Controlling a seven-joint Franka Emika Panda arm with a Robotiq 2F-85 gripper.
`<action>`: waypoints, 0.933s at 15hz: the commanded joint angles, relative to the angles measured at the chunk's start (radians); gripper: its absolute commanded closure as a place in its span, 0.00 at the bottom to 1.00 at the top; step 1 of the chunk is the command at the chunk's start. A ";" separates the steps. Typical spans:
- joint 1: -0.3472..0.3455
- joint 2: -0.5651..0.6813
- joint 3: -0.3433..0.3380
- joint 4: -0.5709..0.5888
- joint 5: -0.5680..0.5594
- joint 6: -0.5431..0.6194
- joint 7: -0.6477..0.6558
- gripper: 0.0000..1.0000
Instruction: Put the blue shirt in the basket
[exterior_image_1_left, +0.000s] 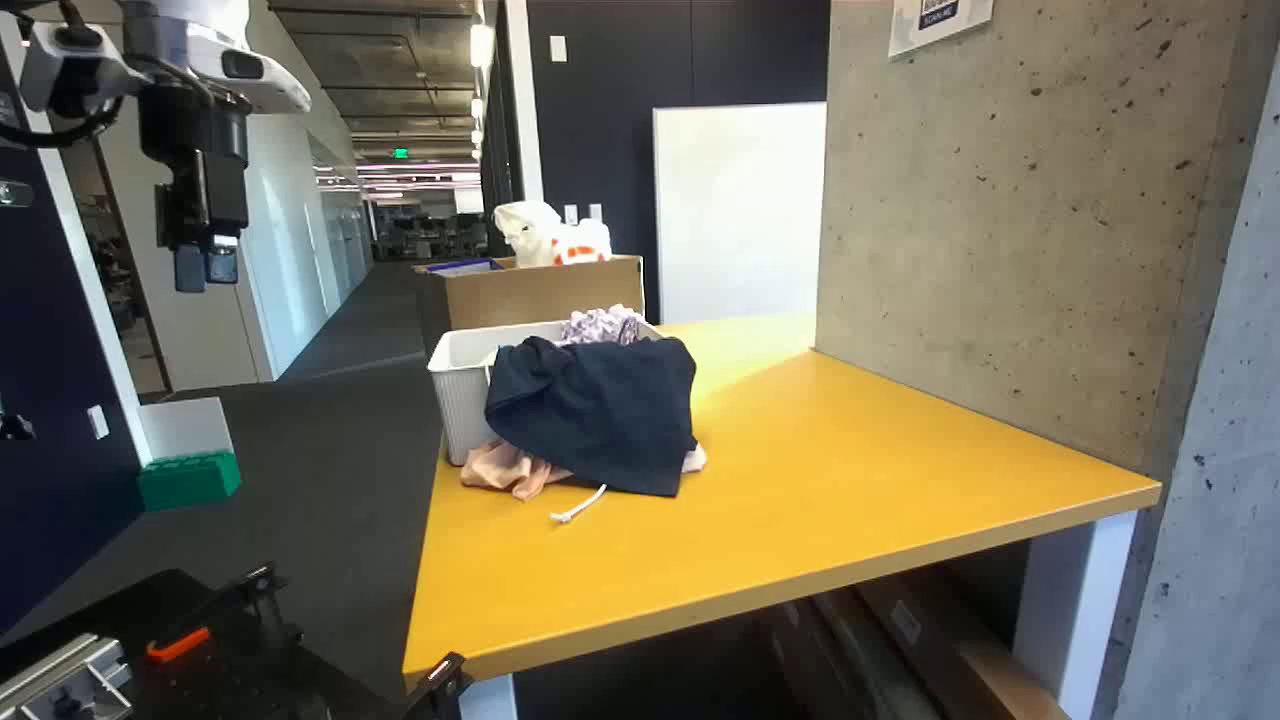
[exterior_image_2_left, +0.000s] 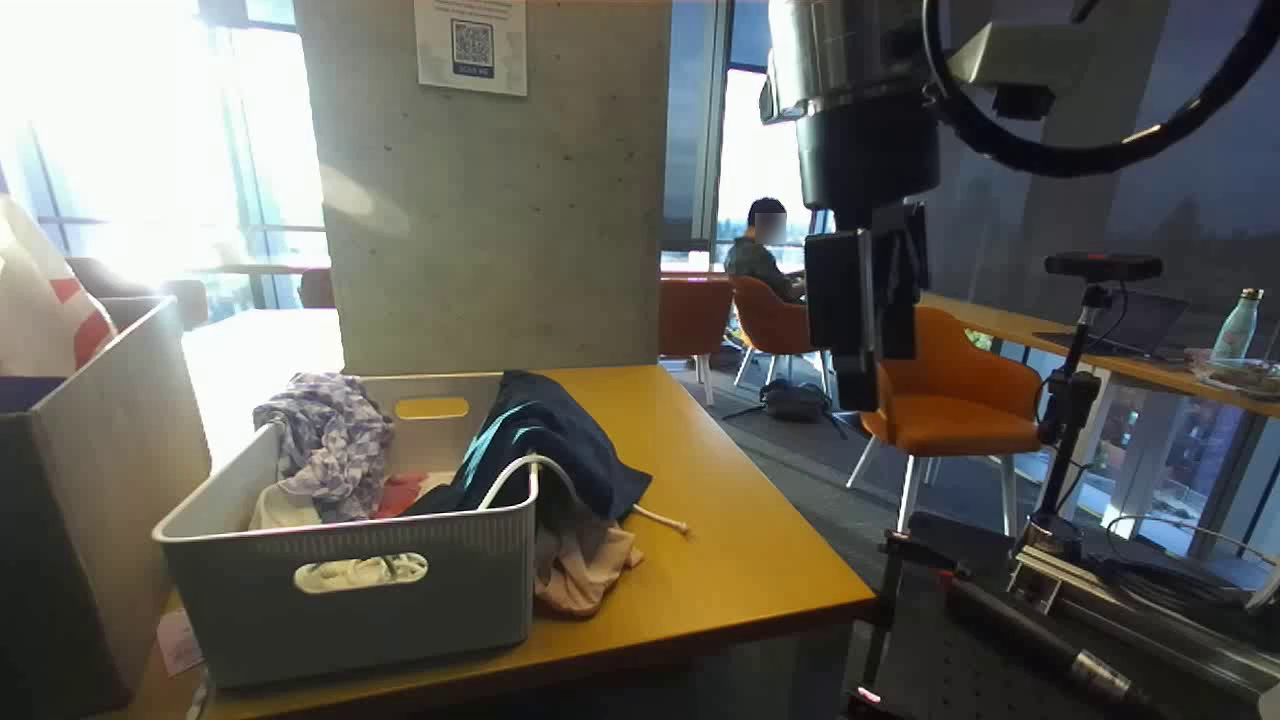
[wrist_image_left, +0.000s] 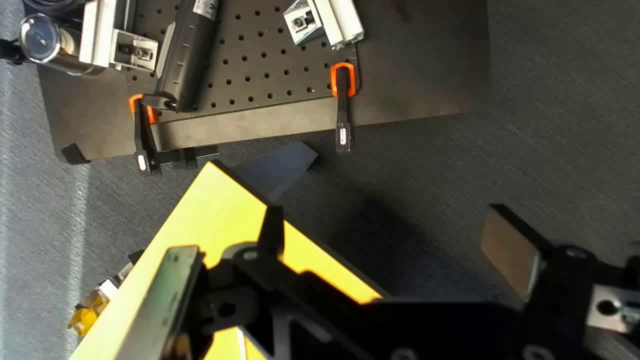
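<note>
The dark blue shirt (exterior_image_1_left: 600, 415) hangs over one end of the light basket (exterior_image_1_left: 462, 405). In an exterior view, part of the shirt (exterior_image_2_left: 575, 435) lies inside the basket (exterior_image_2_left: 460, 600) and part hangs outside toward the table. A white cord shows at the shirt and its end reaches the table. My gripper (exterior_image_1_left: 206, 268) is high up, off the table's side and well apart from basket and shirt; it also shows in an exterior view (exterior_image_2_left: 860, 375). In the wrist view my gripper (wrist_image_left: 387, 240) is open with nothing between the fingers. Shirt and basket are out of the wrist view.
A peach cloth (exterior_image_2_left: 580, 570) lies on the table (exterior_image_1_left: 800, 500) beside the basket, partly under the shirt. A purple patterned cloth (exterior_image_2_left: 335, 440) is in the basket. A cardboard box (exterior_image_1_left: 545, 292) stands behind it. A concrete pillar (exterior_image_1_left: 1020, 230) borders the table.
</note>
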 joint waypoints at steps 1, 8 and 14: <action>0.022 0.002 -0.021 0.002 -0.005 0.000 0.004 0.00; -0.005 -0.019 -0.020 -0.042 -0.131 0.056 0.051 0.00; -0.042 -0.005 -0.041 -0.070 -0.438 0.099 0.175 0.00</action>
